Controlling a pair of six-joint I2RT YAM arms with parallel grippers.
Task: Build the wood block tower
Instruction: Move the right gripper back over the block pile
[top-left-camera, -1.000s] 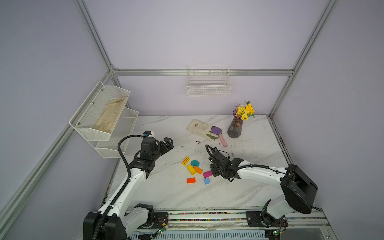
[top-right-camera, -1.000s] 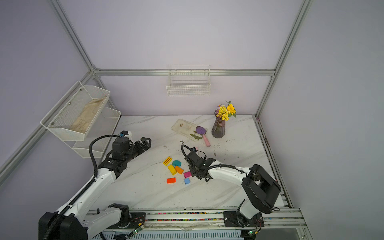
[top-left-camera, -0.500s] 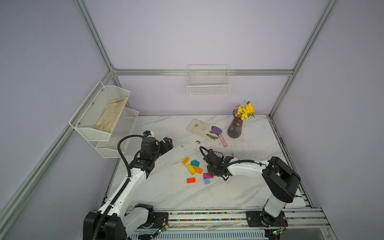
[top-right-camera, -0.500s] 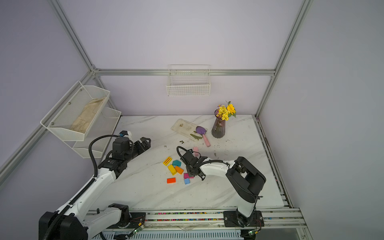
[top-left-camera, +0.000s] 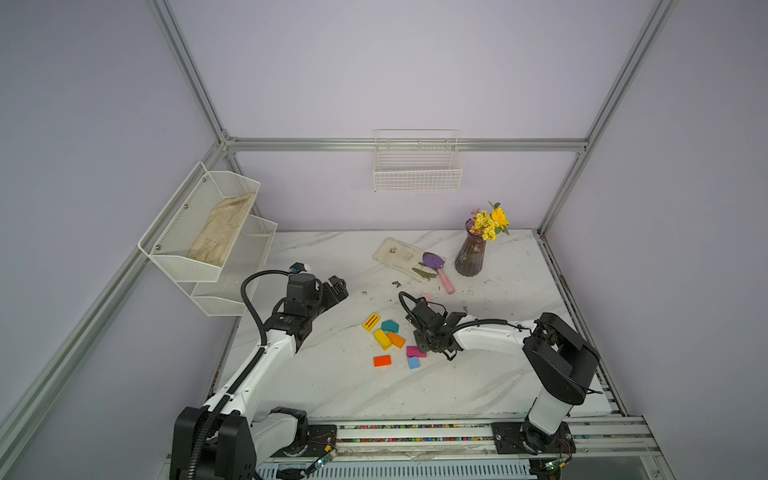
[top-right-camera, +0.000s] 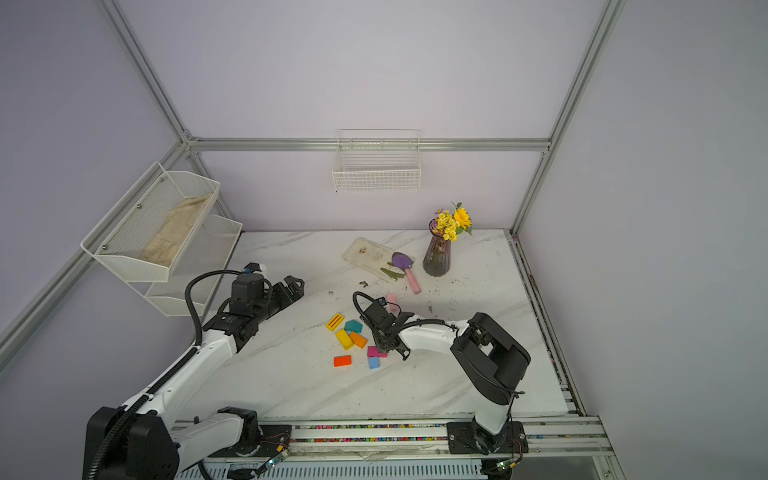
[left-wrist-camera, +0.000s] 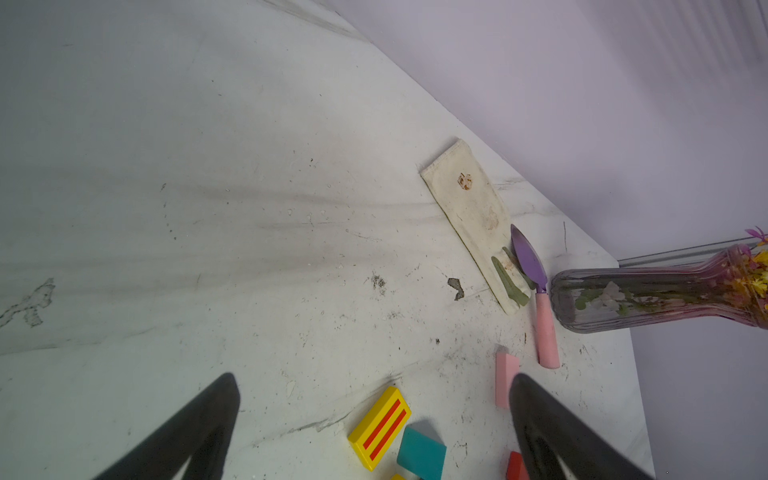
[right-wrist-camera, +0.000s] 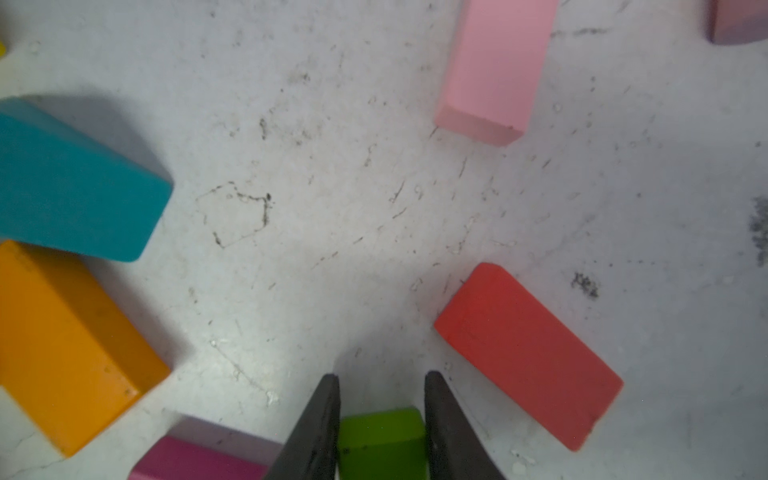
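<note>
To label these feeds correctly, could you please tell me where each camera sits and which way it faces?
Both top views: high in front, looking down across the table to the back wall; left arm and right arm show.
Left wrist: on the left arm, facing vase and trowel; left gripper open.
Right wrist: close above the blocks, looking down; right gripper grips the green block.
Shared: all four show the pink block.

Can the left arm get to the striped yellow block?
Probably yes: the left gripper is open, with only bare table between it and the striped block. The teal block crowds its far side.
</note>
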